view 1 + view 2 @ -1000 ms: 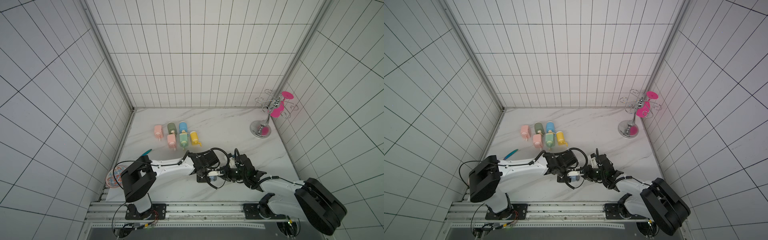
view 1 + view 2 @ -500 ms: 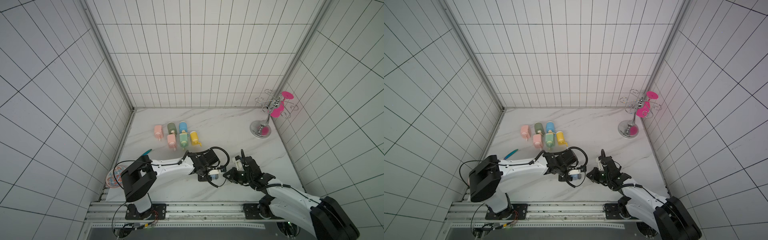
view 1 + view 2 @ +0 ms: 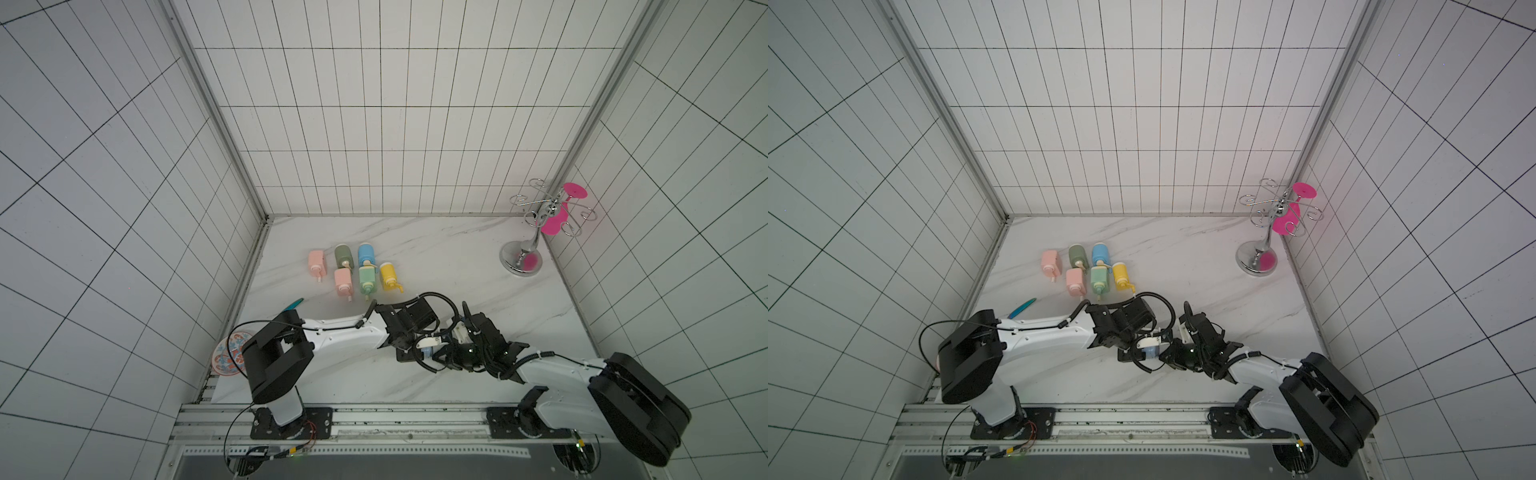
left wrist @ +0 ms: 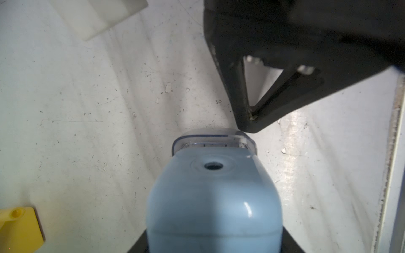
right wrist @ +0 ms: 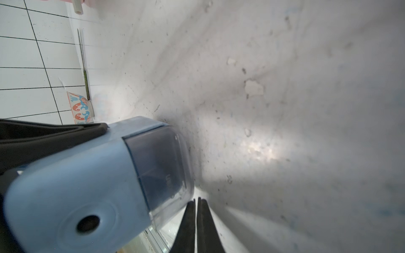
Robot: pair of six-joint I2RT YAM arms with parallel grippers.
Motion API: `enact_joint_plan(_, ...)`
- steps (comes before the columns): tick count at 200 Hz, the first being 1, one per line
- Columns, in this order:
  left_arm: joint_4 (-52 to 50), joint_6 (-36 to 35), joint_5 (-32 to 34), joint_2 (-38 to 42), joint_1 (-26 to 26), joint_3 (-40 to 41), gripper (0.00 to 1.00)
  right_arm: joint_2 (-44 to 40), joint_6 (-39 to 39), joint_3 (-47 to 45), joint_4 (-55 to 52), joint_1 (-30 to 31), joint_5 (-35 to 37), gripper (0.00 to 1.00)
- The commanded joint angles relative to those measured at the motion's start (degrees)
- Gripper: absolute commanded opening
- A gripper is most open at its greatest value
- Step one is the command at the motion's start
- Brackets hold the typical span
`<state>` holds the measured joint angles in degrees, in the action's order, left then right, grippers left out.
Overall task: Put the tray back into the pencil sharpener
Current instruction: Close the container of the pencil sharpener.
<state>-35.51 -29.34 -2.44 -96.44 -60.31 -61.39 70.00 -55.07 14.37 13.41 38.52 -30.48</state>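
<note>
**A:** Where is the pencil sharpener?

**B:** Near the middle of the marble table, toward the near edge, between the two arms. It is the pale blue one, and its pencil hole shows in both wrist views.

**A:** Who has it?

**B:** The left gripper. Its jaws are clamped on the blue body, and in the right wrist view one black finger lies flat along the sharpener's side. I cannot tell whether the sharpener rests on the table or is lifted off it.

**A:** And the tray?

**B:** The clear tray sits in the end of the sharpener that points away from the left gripper. In the left wrist view its rounded rim stands a little proud of the blue shell (the plastic is transparent, so I cannot tell whether it is fully home).

**A:** The right gripper?

**B:** The right gripper has its jaws pressed together with nothing between them. Its tips touch the tray's outer edge at one corner.

**A:** What else is on the table?

**B:** Six coloured pump bottles lie at the far left. A chrome rack with a pink glass hanging from it stands at the far right. A patterned plate sits at the near left edge.
</note>
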Motion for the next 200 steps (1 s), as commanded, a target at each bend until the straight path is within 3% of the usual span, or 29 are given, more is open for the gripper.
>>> enact_joint_plan(1,1.58,0.03,-1.32,-1.58,0.02,0.65,0.0,-1.36,-1.99,0.86,4.34,-0.05,0.57,0.09)
enact_joint_plan(58,1.58,0.34,-1.89,-1.43,0.2,1.0,0.0,-10.75,1.7,0.74,-7.87,-4.39,5.63,0.07)
enact_joint_plan(153,1.93,1.74,-2.3,-1.3,0.2,1.36,0.0,0.3,-0.26,2.99,5.77,0.19,-1.34,0.04)
enact_joint_plan(200,2.94,3.01,-2.84,-0.71,0.61,1.42,0.0,-1.95,-2.38,0.76,7.77,-0.69,-0.13,0.02)
